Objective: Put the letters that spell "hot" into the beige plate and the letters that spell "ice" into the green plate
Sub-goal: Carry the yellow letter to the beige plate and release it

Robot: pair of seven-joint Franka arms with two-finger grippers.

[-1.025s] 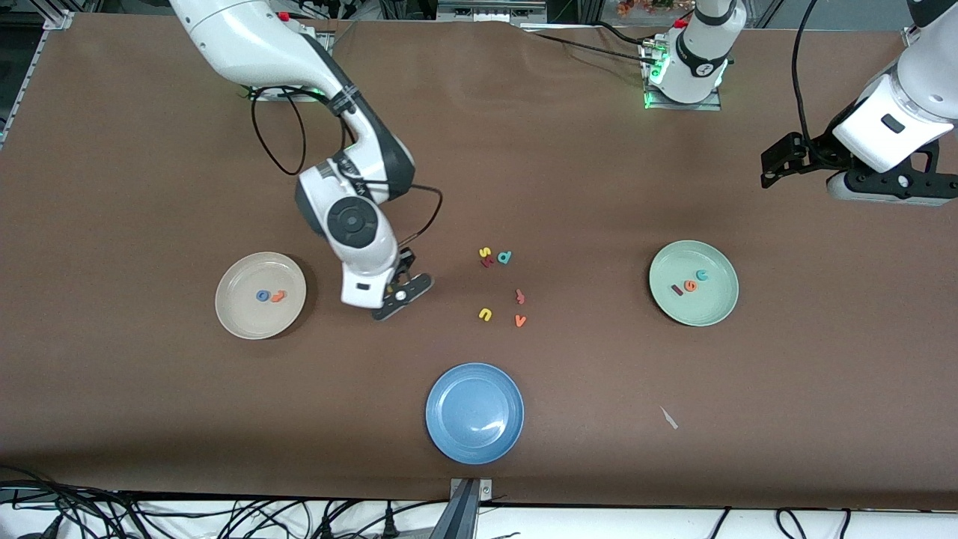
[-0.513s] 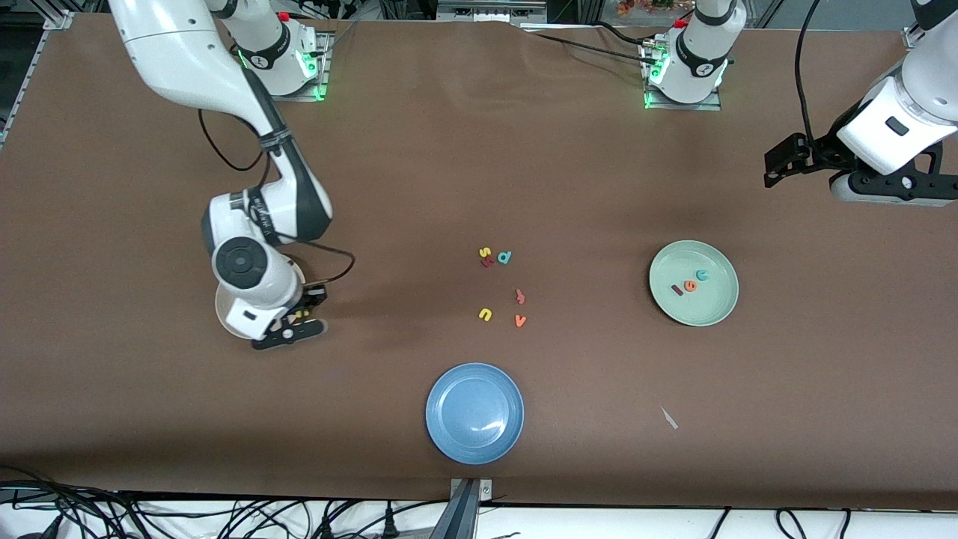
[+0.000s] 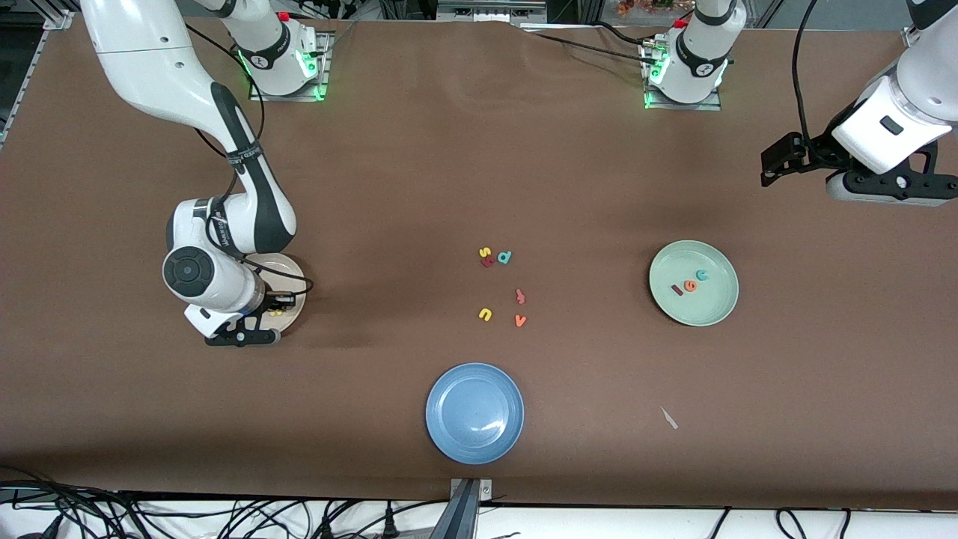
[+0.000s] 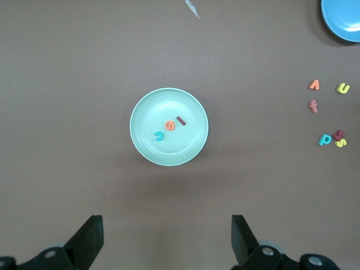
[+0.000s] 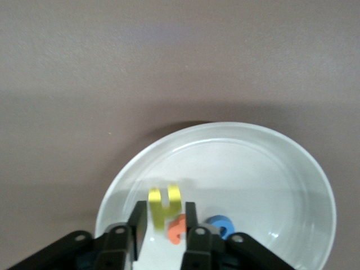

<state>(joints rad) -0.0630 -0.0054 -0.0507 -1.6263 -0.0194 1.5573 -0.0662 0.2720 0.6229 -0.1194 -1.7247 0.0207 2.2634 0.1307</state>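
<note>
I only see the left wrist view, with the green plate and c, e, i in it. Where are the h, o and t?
Observer: The blue o and orange t lie in the beige plate, toward the right arm's end of the table.
Operator: And the h?
Observer: The yellow h is at the right gripper, just over that plate.
Operator: Is my arm helping?
Observer: No, the left gripper waits over bare table at the left arm's end.
</note>
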